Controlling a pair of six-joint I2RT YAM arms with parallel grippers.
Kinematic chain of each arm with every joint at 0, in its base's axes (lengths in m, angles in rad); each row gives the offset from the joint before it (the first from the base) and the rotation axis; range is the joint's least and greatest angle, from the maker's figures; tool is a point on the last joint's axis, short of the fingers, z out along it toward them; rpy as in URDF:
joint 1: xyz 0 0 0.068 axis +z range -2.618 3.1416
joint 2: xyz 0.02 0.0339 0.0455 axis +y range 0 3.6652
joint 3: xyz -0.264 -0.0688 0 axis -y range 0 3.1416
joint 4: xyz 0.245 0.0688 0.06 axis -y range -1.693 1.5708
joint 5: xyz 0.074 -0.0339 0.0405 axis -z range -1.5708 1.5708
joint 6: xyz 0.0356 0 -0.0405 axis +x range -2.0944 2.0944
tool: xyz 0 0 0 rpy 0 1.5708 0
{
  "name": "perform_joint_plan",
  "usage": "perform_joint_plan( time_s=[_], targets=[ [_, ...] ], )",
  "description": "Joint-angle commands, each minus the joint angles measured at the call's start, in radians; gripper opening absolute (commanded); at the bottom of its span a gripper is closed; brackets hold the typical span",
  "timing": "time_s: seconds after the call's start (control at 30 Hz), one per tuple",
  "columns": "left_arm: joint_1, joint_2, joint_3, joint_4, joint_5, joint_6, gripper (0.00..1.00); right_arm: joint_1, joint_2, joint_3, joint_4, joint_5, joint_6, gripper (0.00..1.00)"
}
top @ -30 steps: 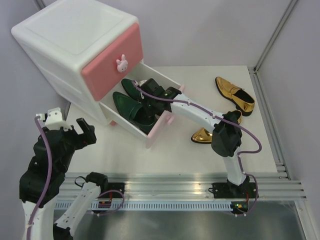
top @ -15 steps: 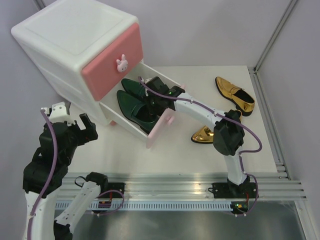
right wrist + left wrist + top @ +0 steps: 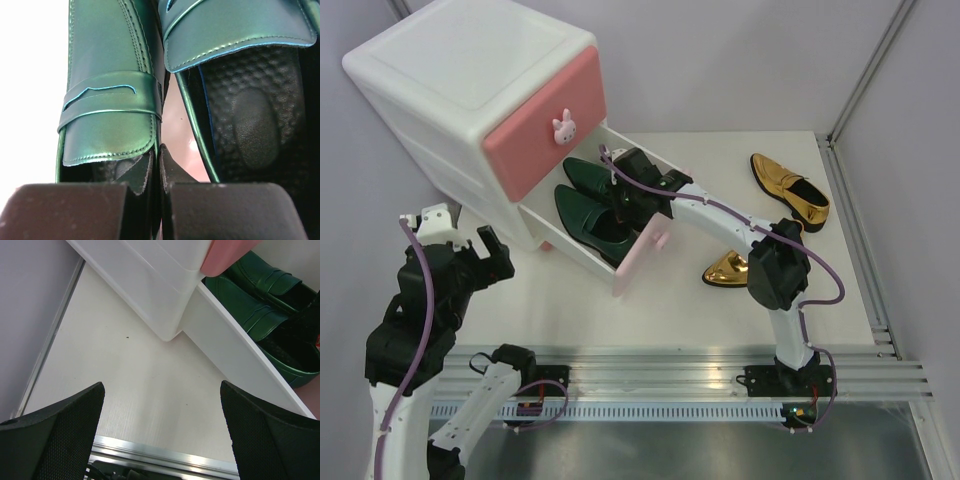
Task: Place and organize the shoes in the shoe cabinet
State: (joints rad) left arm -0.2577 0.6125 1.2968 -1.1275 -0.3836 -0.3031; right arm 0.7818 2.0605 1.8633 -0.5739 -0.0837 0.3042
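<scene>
We hold our left pincer (image 3: 161,432) raised, fingers (image 3: 55,437) spread wide; our right arm (image 3: 722,220) reaches forward, the right pincer (image 3: 160,172) apparently squeezed together.

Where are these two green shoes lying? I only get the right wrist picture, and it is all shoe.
Observer: Both green shoes lie in the pulled-out lower drawer of a white and pink cabinet.
Visitor: Are there more shoes?
Observer: Two gold shoes lie outside on the table, right of the drawer. One is half hidden behind the right arm.
Visitor: And the other arm?
Observer: The left gripper hangs open near the cabinet's corner, holding nothing.
</scene>
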Motion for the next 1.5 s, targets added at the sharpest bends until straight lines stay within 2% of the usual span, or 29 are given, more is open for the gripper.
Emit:
perform_joint_plan(
  time_s=[0.0,0.2,0.37,0.47,0.5,0.6,0.77,0.93,0.97,1.0,1.1,1.33,1.47],
  targets=[
    [-0.003,0.004,0.027,0.026,-0.015,0.028,1.0,0.002,-0.034,0.042,0.129,-0.051,0.039,0.01],
    [-0.003,-0.007,0.029,0.025,-0.02,0.03,1.0,0.002,-0.037,0.046,0.189,-0.057,0.07,0.0],
    [-0.003,-0.008,0.03,0.025,-0.015,0.027,1.0,0.002,-0.01,0.068,0.161,-0.057,0.067,0.02],
    [-0.003,-0.014,0.032,0.02,-0.015,0.025,1.0,0.002,-0.016,0.048,0.147,-0.059,0.061,0.19],
    [-0.003,-0.016,0.03,0.02,-0.015,0.025,1.0,0.002,-0.023,0.042,0.141,-0.073,0.061,0.28],
    [-0.003,-0.02,0.03,0.02,-0.015,0.025,1.0,0.002,-0.052,0.048,0.14,-0.093,0.059,0.42],
    [-0.003,-0.017,0.045,0.023,-0.005,0.021,1.0,0.002,-0.121,0.094,0.137,-0.119,0.056,0.54],
    [-0.003,-0.017,0.064,0.023,0.008,0.013,1.0,0.002,-0.261,0.093,0.157,-0.111,0.007,0.67],
    [-0.003,-0.016,0.068,0.023,0.012,0.012,1.0,0.002,-0.287,0.074,0.166,-0.091,-0.002,0.7],
    [-0.003,-0.017,0.07,0.023,0.015,0.01,1.0,0.002,-0.342,0.059,0.17,-0.076,-0.013,0.78],
    [-0.003,-0.016,0.078,0.023,0.023,0.006,1.0,0.002,-0.457,-0.035,0.187,-0.01,-0.049,0.84],
    [-0.003,-0.023,0.09,0.023,0.035,0.004,1.0,-0.009,-0.72,-0.372,0.201,0.133,-0.145,0.9],
    [-0.003,-0.033,0.082,0.02,0.045,-0.001,1.0,-0.038,-0.845,-0.571,0.22,0.113,-0.189,0.93]
  ],
)
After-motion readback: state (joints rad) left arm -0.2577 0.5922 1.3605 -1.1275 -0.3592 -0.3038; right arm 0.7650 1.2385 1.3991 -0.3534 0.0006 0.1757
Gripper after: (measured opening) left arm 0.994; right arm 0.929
